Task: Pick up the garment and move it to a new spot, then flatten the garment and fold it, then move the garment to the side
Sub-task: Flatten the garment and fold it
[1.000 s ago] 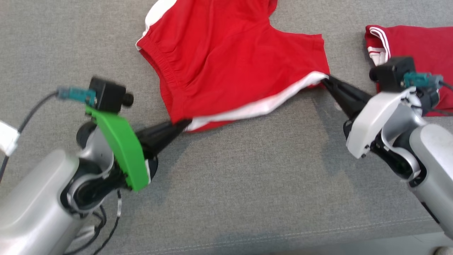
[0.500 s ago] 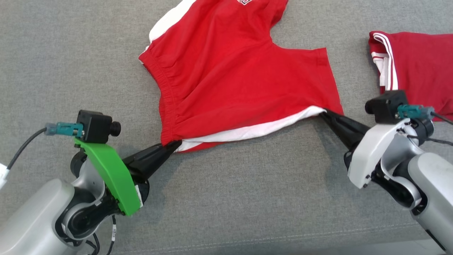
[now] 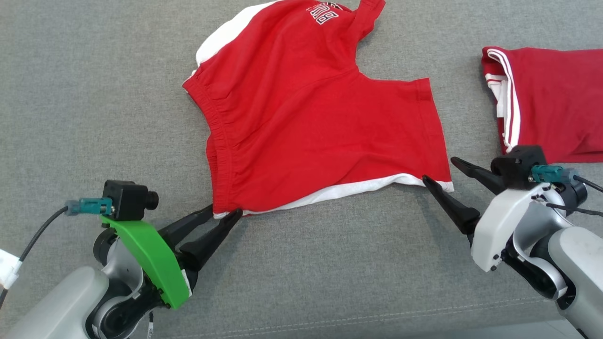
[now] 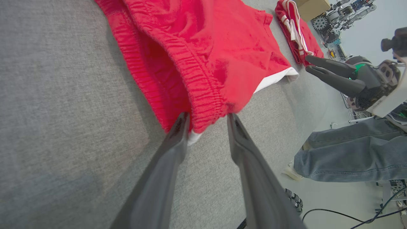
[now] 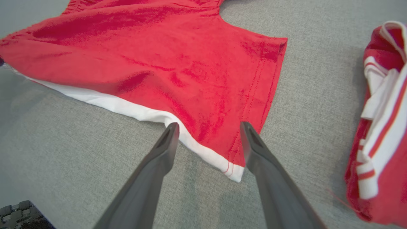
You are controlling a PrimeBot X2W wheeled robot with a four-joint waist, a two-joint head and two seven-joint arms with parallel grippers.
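Observation:
The garment [image 3: 320, 117], red shorts with a white side stripe and a gathered waistband, lies spread flat on the grey cushion [image 3: 330, 273]. My left gripper [image 3: 225, 212] is open at the near waistband corner, whose tip sits between the fingertips; the left wrist view shows the elastic hem [image 4: 206, 41] resting just past my open left gripper [image 4: 207, 116]. My right gripper [image 3: 439, 169] is open around the near leg-hem corner. In the right wrist view that white-edged corner [image 5: 233, 170] lies loose between the fingers of the right gripper [image 5: 209, 124]. Neither gripper holds the cloth.
A second red garment with white stripes [image 3: 546, 108] lies folded at the right, close to my right wrist. The cushion's front seam [image 3: 377, 318] runs near the bottom. In the left wrist view a person's leg in jeans [image 4: 349, 156] stands beyond the cushion edge.
Both grippers were shut on the garment's near corners and have opened, letting it go. The garment now lies flat, and both arms have drawn back slightly; the camera has also shifted.

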